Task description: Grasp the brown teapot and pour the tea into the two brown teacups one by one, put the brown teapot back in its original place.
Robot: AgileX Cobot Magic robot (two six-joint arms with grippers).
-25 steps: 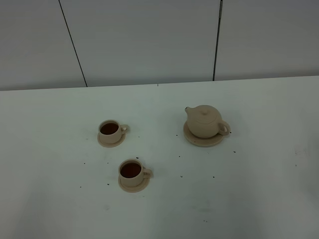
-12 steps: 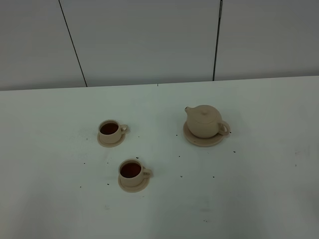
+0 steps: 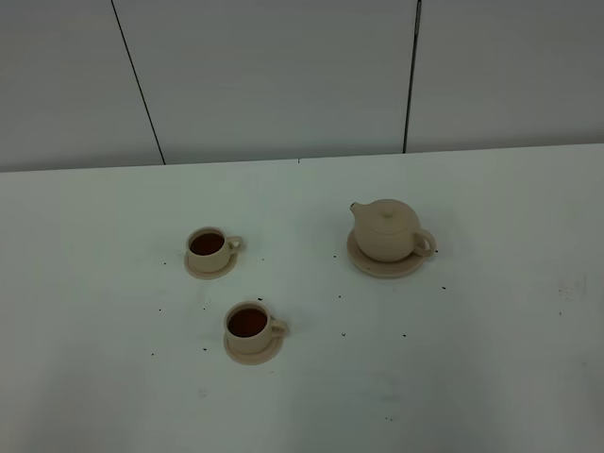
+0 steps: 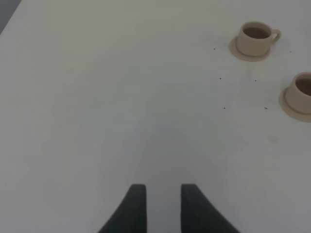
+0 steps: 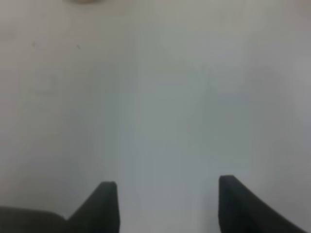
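Note:
The brown teapot (image 3: 387,230) stands upright on its wide tan saucer (image 3: 364,262), right of the table's middle, spout to the left and handle to the right. The two brown teacups (image 3: 209,245) (image 3: 248,324) sit on small saucers to the left, both holding dark tea; the left wrist view also shows them (image 4: 255,39) (image 4: 301,93). My left gripper (image 4: 163,201) hovers over bare table far from the cups, jaws a narrow gap apart and empty. My right gripper (image 5: 167,204) is wide open over bare table, holding nothing. Neither gripper shows in the high view.
Small dark specks (image 3: 343,333) dot the white table (image 3: 472,377) around the cups and pot. A grey panelled wall (image 3: 283,75) rises behind the table's far edge. A blurred tan sliver (image 5: 85,1) touches the edge of the right wrist view.

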